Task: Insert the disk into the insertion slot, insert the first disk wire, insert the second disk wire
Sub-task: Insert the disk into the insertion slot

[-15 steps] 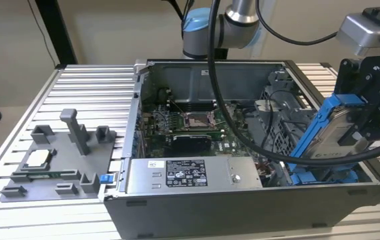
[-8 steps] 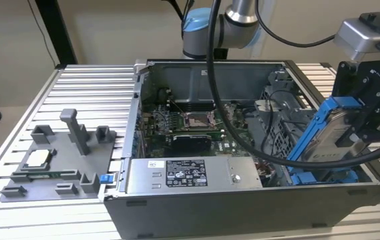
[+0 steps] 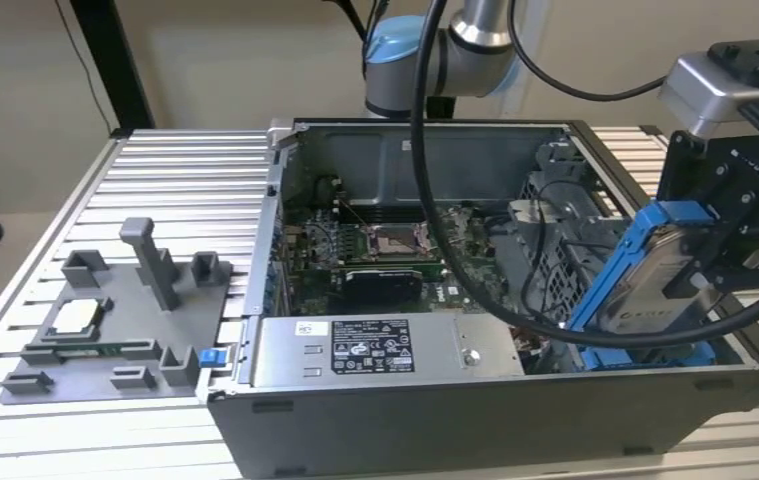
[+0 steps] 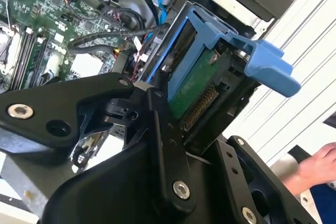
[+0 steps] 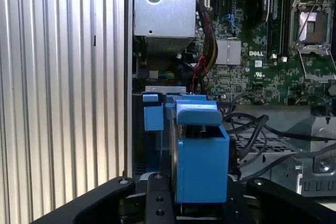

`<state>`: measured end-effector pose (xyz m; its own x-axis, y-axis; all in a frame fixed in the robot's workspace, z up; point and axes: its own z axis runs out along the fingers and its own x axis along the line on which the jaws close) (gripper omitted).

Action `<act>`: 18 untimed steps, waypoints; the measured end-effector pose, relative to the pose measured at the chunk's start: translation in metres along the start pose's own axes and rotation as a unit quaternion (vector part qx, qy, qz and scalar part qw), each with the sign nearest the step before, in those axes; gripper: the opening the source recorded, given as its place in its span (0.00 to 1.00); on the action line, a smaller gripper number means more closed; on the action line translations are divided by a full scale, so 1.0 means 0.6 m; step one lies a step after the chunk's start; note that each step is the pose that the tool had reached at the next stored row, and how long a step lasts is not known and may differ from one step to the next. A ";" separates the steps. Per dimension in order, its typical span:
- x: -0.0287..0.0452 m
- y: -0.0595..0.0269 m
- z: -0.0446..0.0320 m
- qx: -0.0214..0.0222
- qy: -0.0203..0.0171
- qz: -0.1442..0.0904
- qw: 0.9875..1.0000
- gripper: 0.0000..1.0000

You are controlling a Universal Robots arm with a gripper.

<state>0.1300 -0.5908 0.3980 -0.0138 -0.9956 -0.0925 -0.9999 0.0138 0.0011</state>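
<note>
So the gripper (image 3: 694, 262) is pinching the disk (image 3: 649, 272), blue frame and all. It holds the disk tilted on edge over the open computer case (image 3: 486, 410), at the exterior view's right. The disk's lower end is right by the blue rails of the insertion slot (image 3: 639, 354), not seated, and I can't tell if it touches. In the second wrist view the fingers (image 4: 163, 140) clamp it from either side, and a person's hand (image 4: 315, 169) sits outside the case.
</note>
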 end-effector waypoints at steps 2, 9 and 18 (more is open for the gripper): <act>0.000 0.000 0.004 0.000 -0.002 0.000 1.000 0.00; 0.002 0.000 0.025 0.000 -0.004 0.000 1.000 0.00; 0.003 0.000 0.033 0.000 -0.004 0.000 1.000 0.00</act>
<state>0.1300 -0.5909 0.3779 -0.0138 -0.9949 -0.1003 -0.9999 0.0137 0.0012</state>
